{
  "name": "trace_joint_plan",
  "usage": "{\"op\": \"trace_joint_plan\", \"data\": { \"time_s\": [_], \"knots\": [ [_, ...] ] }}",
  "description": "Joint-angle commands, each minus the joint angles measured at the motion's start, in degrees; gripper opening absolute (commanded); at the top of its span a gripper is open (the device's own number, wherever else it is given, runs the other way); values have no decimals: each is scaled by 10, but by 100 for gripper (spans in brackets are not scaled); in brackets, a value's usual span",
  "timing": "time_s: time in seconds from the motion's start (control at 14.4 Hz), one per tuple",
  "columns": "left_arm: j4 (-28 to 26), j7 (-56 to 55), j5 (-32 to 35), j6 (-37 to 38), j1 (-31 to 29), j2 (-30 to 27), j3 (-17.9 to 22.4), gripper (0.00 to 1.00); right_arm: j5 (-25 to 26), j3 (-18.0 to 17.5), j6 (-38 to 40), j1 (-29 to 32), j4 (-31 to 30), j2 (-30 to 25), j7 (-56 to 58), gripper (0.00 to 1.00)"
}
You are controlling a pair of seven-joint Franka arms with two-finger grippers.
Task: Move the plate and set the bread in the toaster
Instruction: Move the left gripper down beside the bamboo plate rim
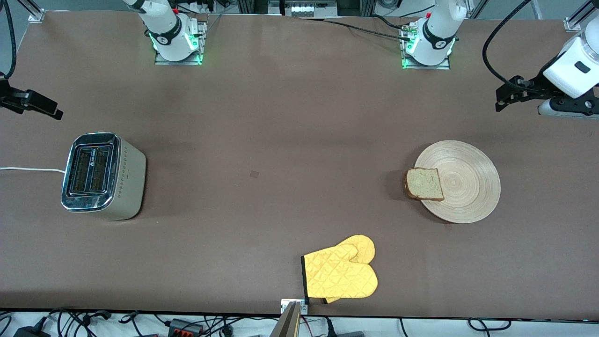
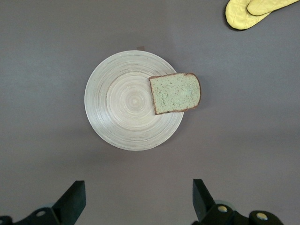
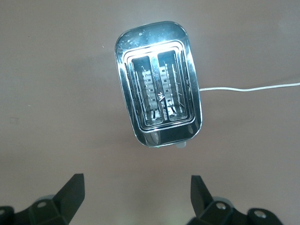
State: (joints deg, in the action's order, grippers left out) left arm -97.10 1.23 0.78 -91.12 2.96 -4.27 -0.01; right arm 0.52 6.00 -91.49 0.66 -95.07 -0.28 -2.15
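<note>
The pale wooden plate (image 1: 468,182) (image 2: 124,101) lies toward the left arm's end of the table. The bread (image 1: 425,184) (image 2: 176,93) lies flat on the plate's rim on the side facing the toaster, overhanging it a little. The chrome-topped toaster (image 1: 91,171) (image 3: 154,40) stands toward the right arm's end, both slots empty. My left gripper (image 1: 503,96) (image 2: 138,183) hangs open in the air beside the plate, holding nothing. My right gripper (image 1: 44,105) (image 3: 136,177) hangs open in the air beside the toaster, also holding nothing.
A yellow oven mitt (image 1: 344,274) (image 2: 248,11) lies near the table's front edge, nearer the front camera than the plate. The toaster's white cord (image 1: 28,169) (image 3: 248,88) runs off toward the table's end.
</note>
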Motion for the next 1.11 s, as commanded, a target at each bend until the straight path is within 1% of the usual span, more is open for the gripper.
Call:
{"op": "trace_joint_plan", "data": {
  "time_s": [0.0, 0.83, 0.9, 0.97, 1.04],
  "knots": [
    [11, 11, 11, 13, -2, 1, -1, 100, 5, -8, 3, 9, 9, 3, 4, 100],
    [12, 4, 8, 14, -2, 2, -1, 100, 4, -7, 3, 10, 9, 4, 4, 100],
    [12, 5, 6, 14, -2, 9, -2, 100, 4, -7, 3, 9, 8, 4, 4, 100],
    [12, 4, 11, 24, 5, 29, -2, 100, 4, -7, 3, 10, 9, 4, 4, 100],
    [22, 4, 5, 53, -1, 47, -2, 100, 4, -7, 4, 10, 9, 4, 4, 100]
  ]
}}
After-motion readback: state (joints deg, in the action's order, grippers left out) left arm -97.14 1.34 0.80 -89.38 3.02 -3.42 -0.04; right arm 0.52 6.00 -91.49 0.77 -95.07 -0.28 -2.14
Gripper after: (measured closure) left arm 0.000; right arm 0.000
